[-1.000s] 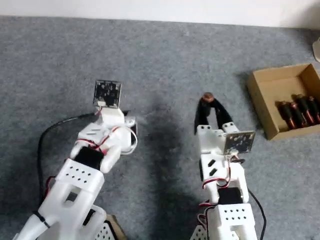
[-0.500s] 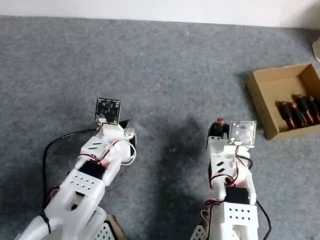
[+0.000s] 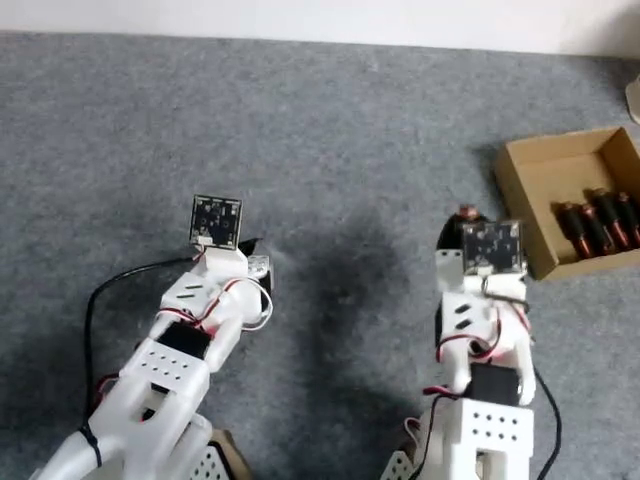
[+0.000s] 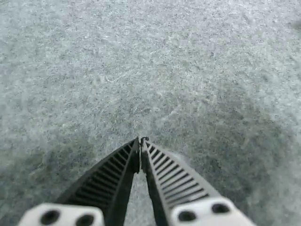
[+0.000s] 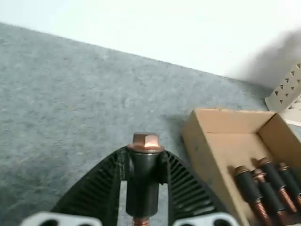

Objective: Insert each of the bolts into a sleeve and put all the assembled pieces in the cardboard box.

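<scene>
The left fingers (image 4: 128, 165), black and ribbed, are pressing tip to tip with nothing between them, hanging over the fuzzy grey felt of the desk (image 3: 330, 120) at near left. To the right, the right fingers (image 5: 107, 181) are clamping a smooth black cylindrical sleeve (image 5: 142, 186), with a bolt (image 5: 146, 141) showing its copper hexagonal head at the sleeve's far end. Farther right, the open square cardboard box (image 5: 212, 141) is holding several sleeved bolts (image 5: 248, 187) lying side by side.
</scene>
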